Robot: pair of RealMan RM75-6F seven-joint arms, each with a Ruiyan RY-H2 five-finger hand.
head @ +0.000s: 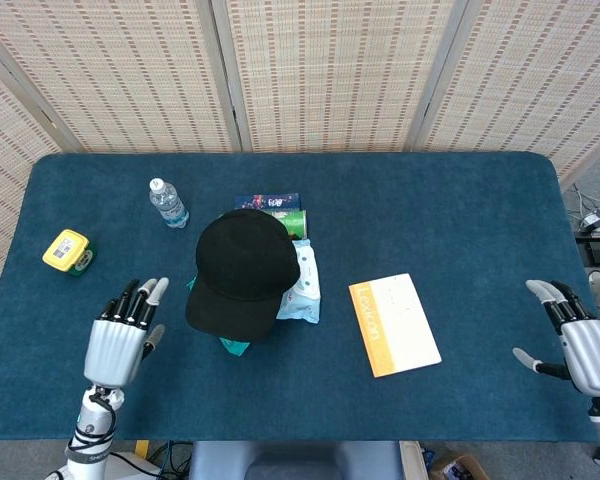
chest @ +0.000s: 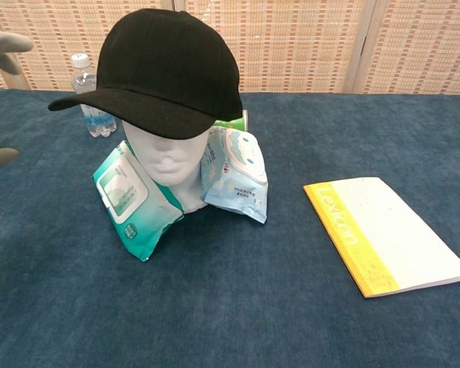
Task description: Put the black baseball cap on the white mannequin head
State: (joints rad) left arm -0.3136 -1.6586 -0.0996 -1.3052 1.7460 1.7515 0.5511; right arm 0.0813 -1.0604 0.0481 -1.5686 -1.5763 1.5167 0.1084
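The black baseball cap (head: 240,268) (chest: 165,69) sits on the white mannequin head (chest: 166,162), its brim pointing toward the table's front edge. My left hand (head: 120,335) is open, fingers spread, well to the left of the cap and apart from it. In the chest view only its fingertips (chest: 4,42) show at the left edge. My right hand (head: 585,345) is open at the far right of the table, holding nothing.
Wet-wipe packs, teal (chest: 126,195) and pale blue (chest: 234,172), lean against the mannequin. A yellow-spined booklet (head: 394,323) lies to its right. A water bottle (head: 167,203) and a yellow box (head: 67,250) stand at the left. Small boxes (head: 270,205) lie behind the head.
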